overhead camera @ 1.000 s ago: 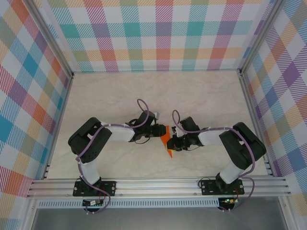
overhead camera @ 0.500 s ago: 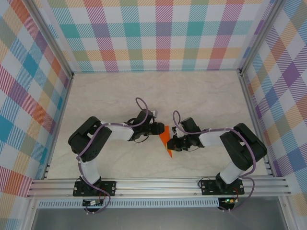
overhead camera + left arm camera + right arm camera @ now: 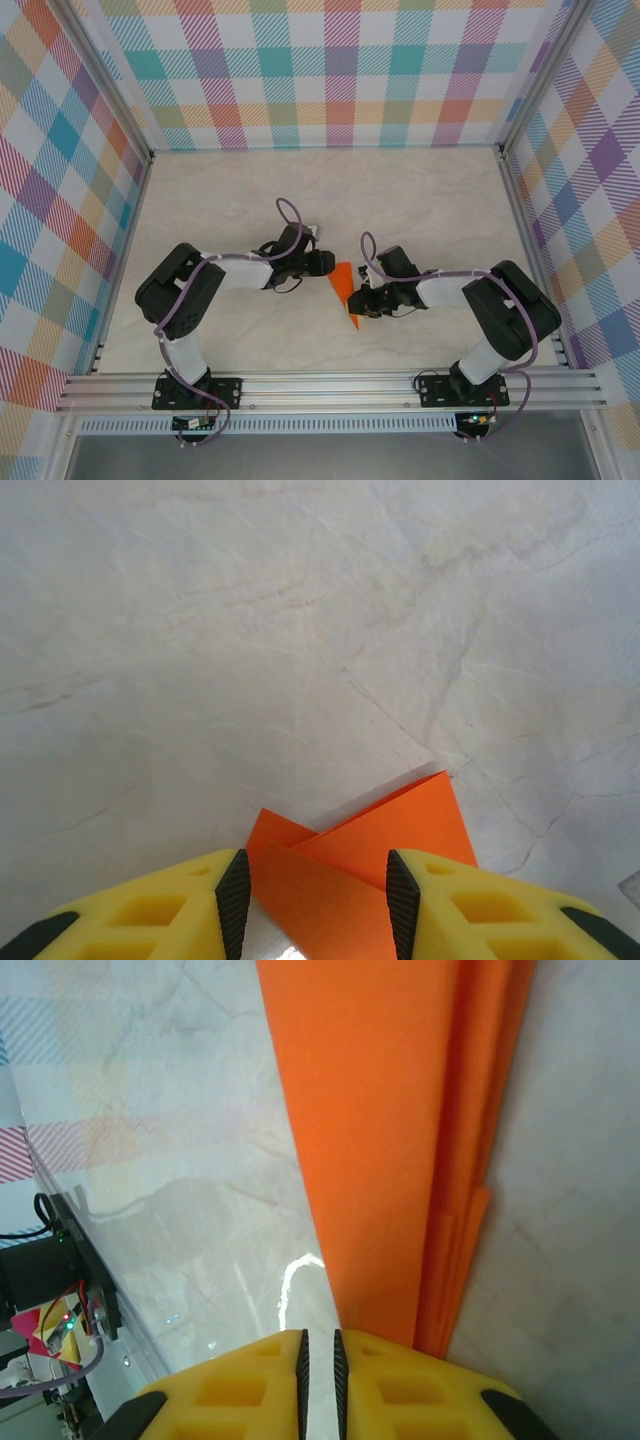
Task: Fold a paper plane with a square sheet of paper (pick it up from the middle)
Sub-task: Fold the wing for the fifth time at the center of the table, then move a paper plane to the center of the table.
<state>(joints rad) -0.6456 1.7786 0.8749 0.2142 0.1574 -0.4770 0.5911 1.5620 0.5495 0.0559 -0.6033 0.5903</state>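
Orange paper plane (image 3: 344, 283), a narrow folded dart with layered creases, lies flat on the marbled tabletop (image 3: 420, 200) between the two arms, its point toward the near edge. Left pincer (image 3: 318, 880) stands partly open at the plane's wide end, yellow fingers straddling a corner, holding nothing. Right pincer (image 3: 320, 1345) shows only a thin slit between its pads, the plane's long edge running beneath one finger.

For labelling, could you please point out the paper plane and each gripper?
paper plane (image 3: 343, 282): top view, middle of its body.
left gripper (image 3: 318, 875): left wrist view, midway between fingers.
right gripper (image 3: 320, 1345): right wrist view, midway between fingers.
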